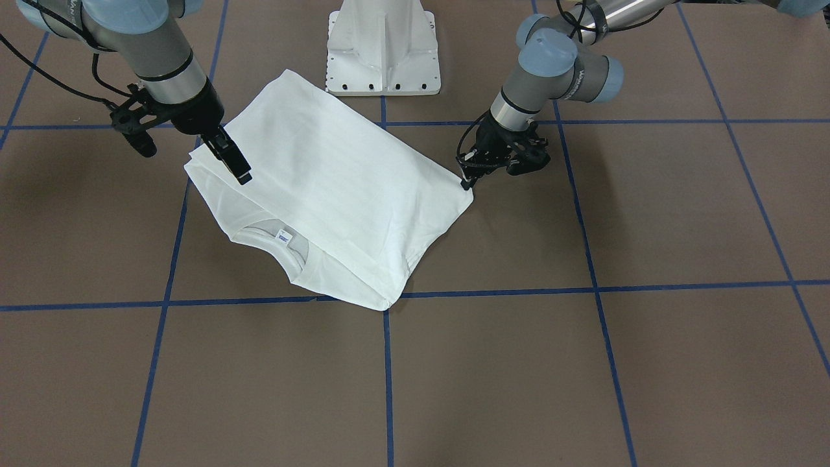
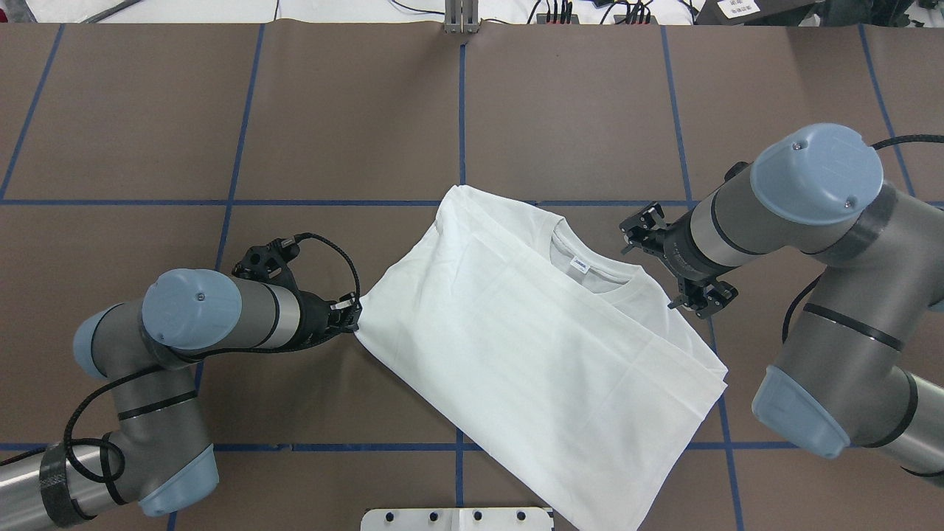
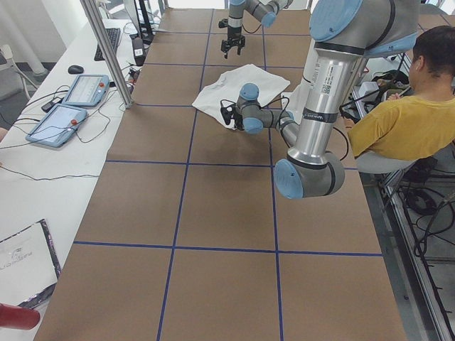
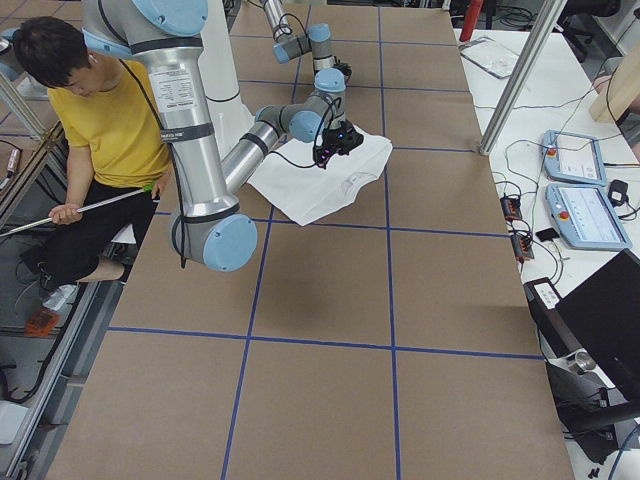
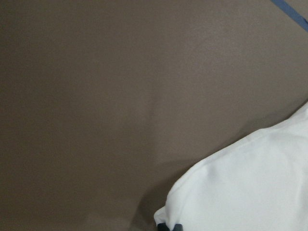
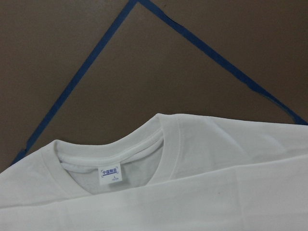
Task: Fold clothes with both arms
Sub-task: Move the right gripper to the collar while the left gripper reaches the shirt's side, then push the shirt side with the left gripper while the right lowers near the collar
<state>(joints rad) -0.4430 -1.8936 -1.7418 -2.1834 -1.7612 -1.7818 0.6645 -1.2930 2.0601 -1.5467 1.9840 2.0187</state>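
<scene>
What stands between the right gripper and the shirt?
Nothing visible does. The right gripper is right over the shirt, near its edge, and only air separates them, if they are apart at all.

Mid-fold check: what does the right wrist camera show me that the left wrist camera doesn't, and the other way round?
Only the right wrist view shows the ribbed collar with its small label and a folded layer's edge running below it. Only the left wrist view shows the left gripper, its dark fingertips at a rounded fabric corner, apparently pinching it. Both show the white T-shirt on the brown table marked with blue tape.
</scene>
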